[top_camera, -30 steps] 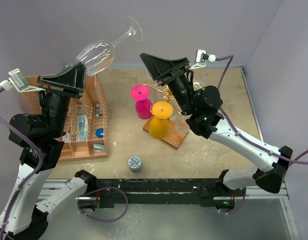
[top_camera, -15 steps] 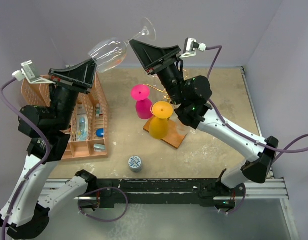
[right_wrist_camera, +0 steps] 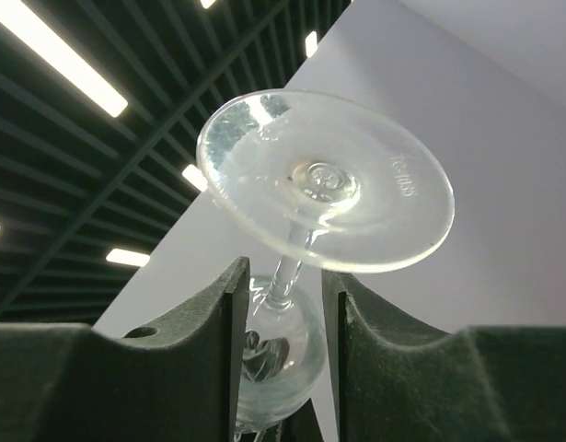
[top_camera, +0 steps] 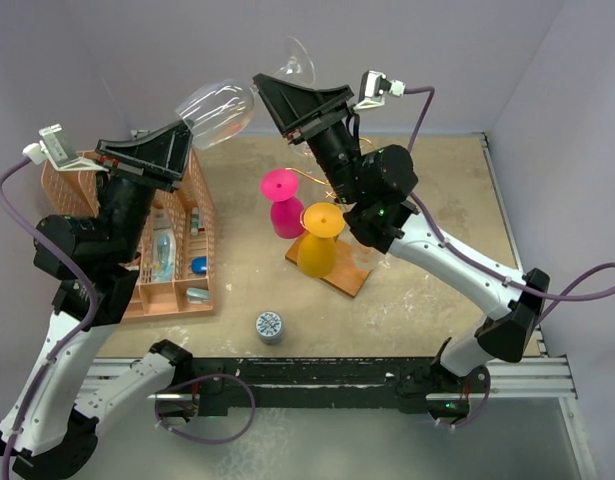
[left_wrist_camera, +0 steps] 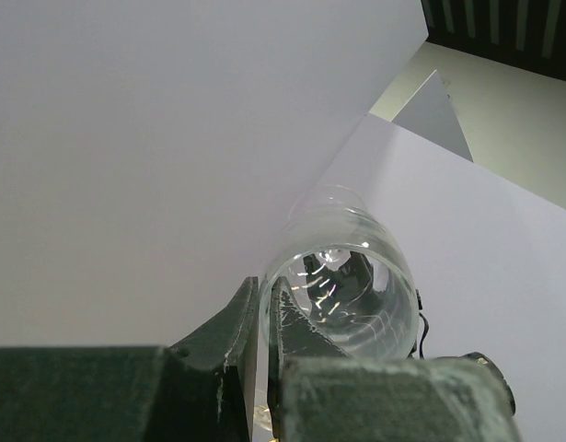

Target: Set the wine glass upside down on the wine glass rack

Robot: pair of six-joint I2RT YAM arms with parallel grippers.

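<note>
A clear wine glass (top_camera: 219,108) is held high in the air, lying roughly level with its foot (top_camera: 297,60) to the right. My left gripper (top_camera: 185,140) is shut on the rim of the bowl; in the left wrist view the rim (left_wrist_camera: 338,276) sits pinched between the fingers (left_wrist_camera: 229,331). My right gripper (top_camera: 270,92) is open, one finger on each side of the stem (right_wrist_camera: 284,272), just under the foot (right_wrist_camera: 356,184), without gripping it. The gold wire rack (top_camera: 332,183) on its wooden base (top_camera: 349,281) stands below.
A pink glass (top_camera: 284,208) and a yellow glass (top_camera: 319,243) hang upside down on the rack. An orange divided basket (top_camera: 177,290) with small items sits at the left. A small round patterned jar (top_camera: 269,326) stands near the front edge.
The left arm carried the glass to the right. The right gripper rose and swung left until its open fingers came round the stem.
</note>
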